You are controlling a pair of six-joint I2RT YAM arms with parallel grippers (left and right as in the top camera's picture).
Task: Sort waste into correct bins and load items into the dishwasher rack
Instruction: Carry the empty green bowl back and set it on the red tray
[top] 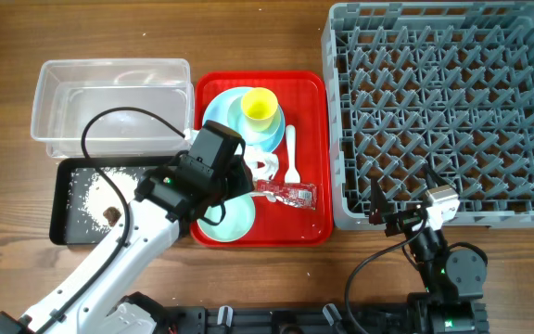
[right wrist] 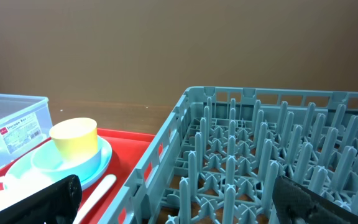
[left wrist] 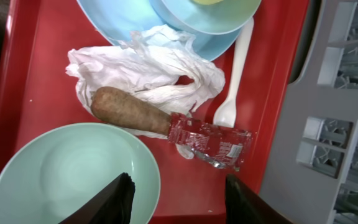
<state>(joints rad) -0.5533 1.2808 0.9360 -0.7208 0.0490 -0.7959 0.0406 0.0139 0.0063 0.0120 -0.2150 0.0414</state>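
My left gripper [top: 237, 188] [left wrist: 179, 202] is open and empty, low over the red tray's front, one finger above the pale green bowl [left wrist: 67, 174] [top: 231, 221]. Just ahead lie crumpled white paper [left wrist: 148, 68] [top: 265, 171], a brown food piece [left wrist: 129, 111] and a red snack wrapper. The yellow cup [top: 259, 107] [right wrist: 74, 138] sits in the light blue bowl [right wrist: 67, 163] on the light blue plate [left wrist: 129, 18]. My right gripper [top: 406, 219] [right wrist: 179, 208] is open and empty at the front edge of the grey dishwasher rack [top: 443, 111] [right wrist: 260, 155].
The clear tub [top: 109, 102] stands at the back left. The black tray [top: 63, 199] in front of it holds white grains and a brown scrap [top: 111, 214]. A white spoon [top: 292, 158] [left wrist: 235, 74] lies on the red tray [top: 309, 121] beside the rack.
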